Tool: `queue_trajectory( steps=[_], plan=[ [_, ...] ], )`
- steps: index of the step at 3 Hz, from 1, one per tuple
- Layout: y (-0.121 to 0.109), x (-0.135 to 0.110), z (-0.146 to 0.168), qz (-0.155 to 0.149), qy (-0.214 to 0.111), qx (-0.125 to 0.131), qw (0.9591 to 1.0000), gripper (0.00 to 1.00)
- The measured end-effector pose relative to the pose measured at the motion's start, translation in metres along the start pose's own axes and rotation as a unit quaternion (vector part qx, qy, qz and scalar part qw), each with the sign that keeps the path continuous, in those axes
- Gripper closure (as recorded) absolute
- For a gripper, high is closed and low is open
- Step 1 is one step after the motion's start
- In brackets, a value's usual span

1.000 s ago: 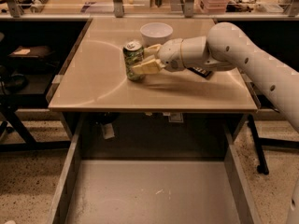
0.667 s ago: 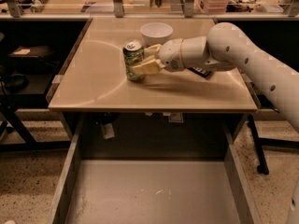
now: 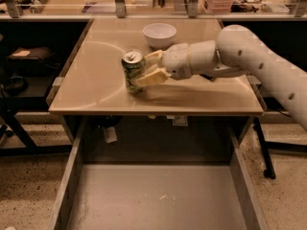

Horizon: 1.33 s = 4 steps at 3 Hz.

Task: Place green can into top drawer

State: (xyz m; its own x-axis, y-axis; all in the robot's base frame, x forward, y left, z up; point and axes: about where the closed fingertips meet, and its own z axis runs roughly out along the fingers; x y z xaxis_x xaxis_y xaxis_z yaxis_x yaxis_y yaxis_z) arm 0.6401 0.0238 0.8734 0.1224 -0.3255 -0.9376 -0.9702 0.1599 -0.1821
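green can in the pincer, drawer open below

green can stands about upright on the counter, left of centre and a little back from the front edge. i cannot tell whether its base has left the surface. pincer reaches in from the right, closed on the can's body. 1 finger sits on the far side near the rim, and the other lies across the near side lower down. white bowl sits behind, near but not touching.

change over the last second is small. the can and pincer have crept a little toward the front edge and to the left, while the bowl has hardly shifted. i read that as the grasp already made and the carry only starting.

top drawer is pulled well out under the counter's front edge, its flat bottom bare. the can is not yet in it.

judgement: the grasp is done and the transfer is all still to do. next move needs the can lifted, brought forward past the counter's edge, then lowered. the risk is the base clipping that edge.
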Motion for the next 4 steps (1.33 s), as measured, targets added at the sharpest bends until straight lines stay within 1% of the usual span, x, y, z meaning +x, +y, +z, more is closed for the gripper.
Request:
queue_trajectory(
  steps=[1, 2, 3, 4],
  plan=[
    [0.044, -0.012, -0.039, -0.031, -0.022, -0.003, 0.9993, 1.0],
    [0.094, -0.008, -0.089, -0.069, -0.003, 0.016, 0.9975, 1.0],
    [0.145, 0.013, -0.135, -0.081, 0.038, 0.044, 0.995, 1.0],
    [0.192, 0.04, -0.161, -0.097, 0.127, 0.075, 0.9842, 1.0]
  ],
)
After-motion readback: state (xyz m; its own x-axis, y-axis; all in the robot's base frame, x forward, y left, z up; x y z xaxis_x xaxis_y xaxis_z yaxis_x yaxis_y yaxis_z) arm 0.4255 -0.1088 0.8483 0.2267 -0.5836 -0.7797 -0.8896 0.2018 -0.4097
